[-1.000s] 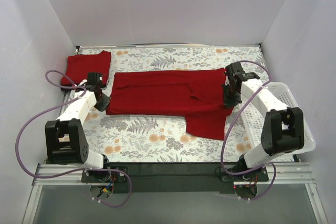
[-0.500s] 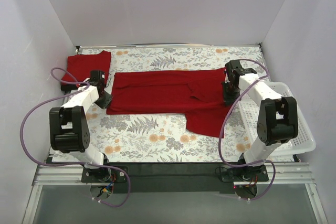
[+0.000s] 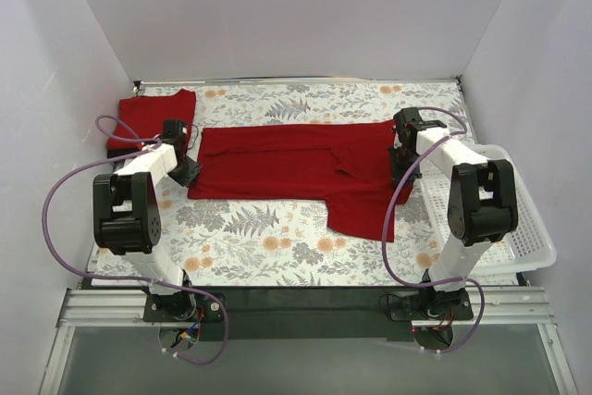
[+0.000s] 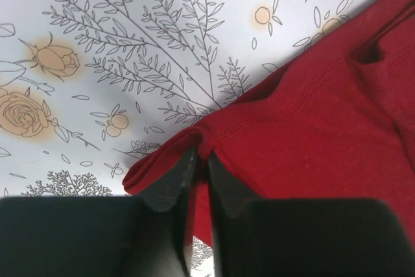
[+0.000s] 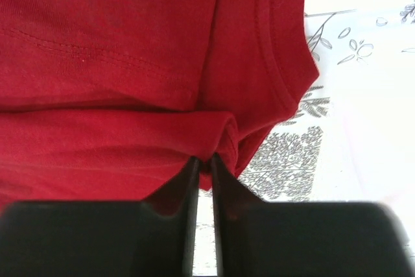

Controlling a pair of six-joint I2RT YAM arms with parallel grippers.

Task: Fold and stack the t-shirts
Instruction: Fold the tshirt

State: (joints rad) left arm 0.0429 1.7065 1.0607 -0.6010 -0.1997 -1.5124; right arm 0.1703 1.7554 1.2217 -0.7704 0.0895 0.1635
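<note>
One white basket (image 3: 523, 228) at right edge of worktop (image 3: 259, 228), beside right arm. Red t-shirt (image 3: 296, 164) lies flat across worktop middle, folded into long band, one flap reaching toward near edge. Left gripper (image 3: 185, 171) at band's left end: fingers almost together, thin slit only, cloth corner (image 4: 194, 135) nipped at tips. Right gripper (image 3: 400, 166) at band's right end: fingers likewise almost together, pinching cloth fold (image 5: 214, 135). Second red t-shirt (image 3: 157, 117), folded, sits in far left corner.
</note>
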